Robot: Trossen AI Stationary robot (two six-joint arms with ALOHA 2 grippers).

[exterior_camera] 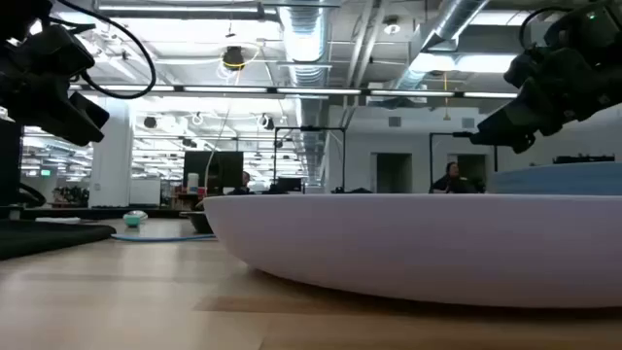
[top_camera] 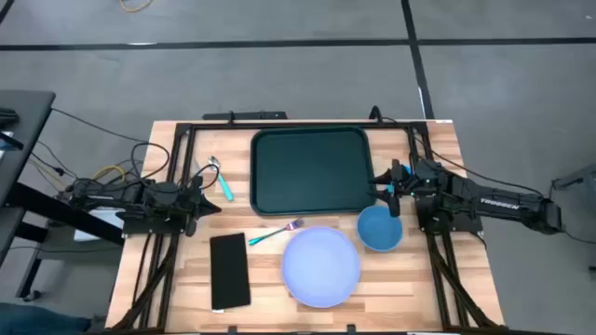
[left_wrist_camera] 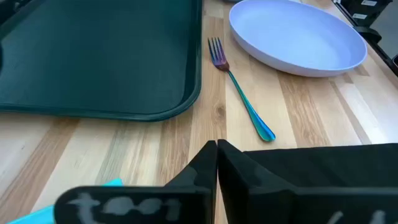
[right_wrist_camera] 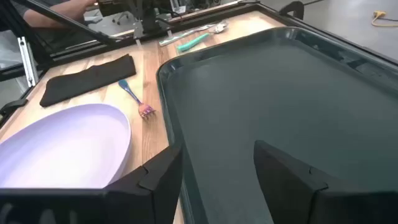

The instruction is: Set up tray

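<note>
The dark green tray [top_camera: 312, 172] lies flat on the wooden table, toward the far side at the middle. My right gripper [top_camera: 391, 191] hangs open above the tray's right rim [right_wrist_camera: 177, 155], both fingers pointing in over it, touching nothing. My left gripper [top_camera: 210, 200] is shut and empty, clear of the table left of the tray [left_wrist_camera: 99, 56]. A lavender plate [top_camera: 321, 265] and a blue bowl [top_camera: 380, 229] stand nearer the front edge. An iridescent fork [left_wrist_camera: 239, 93] lies between tray and plate.
A flat black rectangle [top_camera: 230, 270] lies at the front left. A teal-handled utensil and a metal one [top_camera: 222, 180] lie left of the tray. Dark frame rails [top_camera: 177, 158] run along both table sides. In the low view the plate [exterior_camera: 418, 243] fills the foreground.
</note>
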